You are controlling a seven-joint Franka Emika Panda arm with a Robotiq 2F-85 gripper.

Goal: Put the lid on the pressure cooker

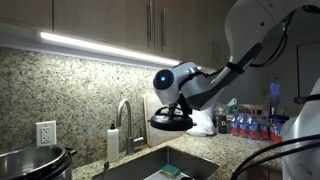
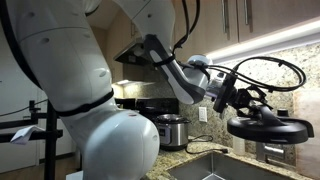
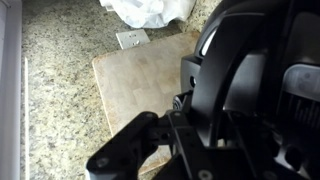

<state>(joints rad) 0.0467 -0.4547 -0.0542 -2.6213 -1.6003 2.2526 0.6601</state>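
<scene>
The black round lid (image 1: 171, 121) hangs in the air above the sink area, held by its raised central handle. My gripper (image 1: 176, 104) is shut on that handle from the side. In an exterior view the lid (image 2: 270, 128) hangs level under the gripper (image 2: 240, 101). The wrist view is mostly filled by the dark lid (image 3: 262, 60) and the gripper (image 3: 200, 112), whose jaws are pressed on the handle. The pressure cooker (image 1: 36, 160), a wide pot with a shiny steel rim, stands open at the lower left, well apart from the lid.
A steel sink (image 1: 160, 165) with a faucet (image 1: 124, 115) lies below the lid. A wooden cutting board (image 3: 140, 80) leans against the wall and a white bag (image 3: 150, 10) lies on the granite counter. Bottles (image 1: 250, 125) stand at the back. A wall outlet (image 1: 45, 132) sits above the cooker.
</scene>
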